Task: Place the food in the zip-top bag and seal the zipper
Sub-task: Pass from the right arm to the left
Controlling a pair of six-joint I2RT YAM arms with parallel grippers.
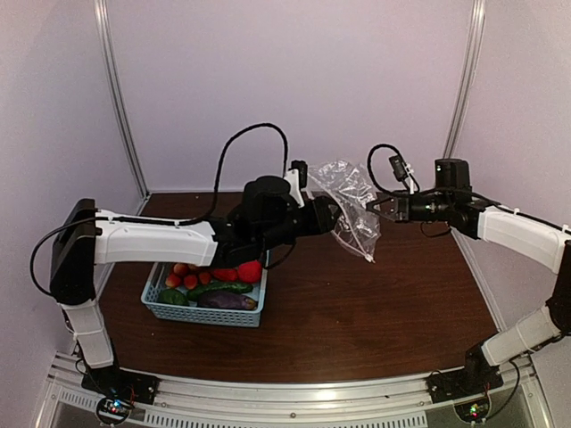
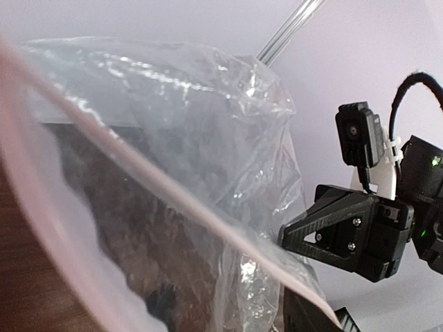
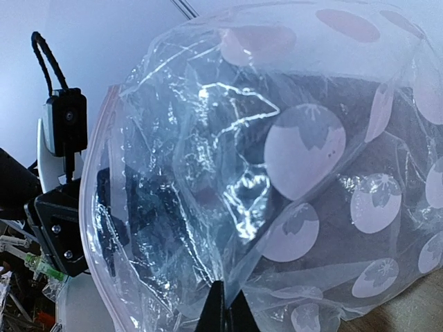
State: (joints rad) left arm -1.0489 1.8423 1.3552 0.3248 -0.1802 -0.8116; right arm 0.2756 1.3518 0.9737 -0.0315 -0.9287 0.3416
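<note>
The zip-top bag (image 1: 350,198), clear with white dots, hangs in the air between the two arms. My right gripper (image 1: 371,206) is shut on the bag's plastic (image 3: 297,180), fingertips (image 3: 225,308) pinched together. My left gripper (image 1: 328,217) is at the bag's left edge, its dark fingers (image 2: 309,319) apart with plastic between them. The zipper (image 2: 194,207) runs as a pale strip diagonally across the left wrist view. The food lies in a light-blue basket (image 1: 205,316): tomatoes (image 1: 187,275), red pepper (image 1: 250,270), cucumber (image 1: 219,288), eggplant (image 1: 227,301), small green piece (image 1: 172,297).
The basket stands at the front left of the brown table (image 1: 357,312), under the left forearm. White walls and metal posts (image 1: 120,98) enclose the back and sides. The right gripper's body (image 2: 346,228) and its camera show close by in the left wrist view.
</note>
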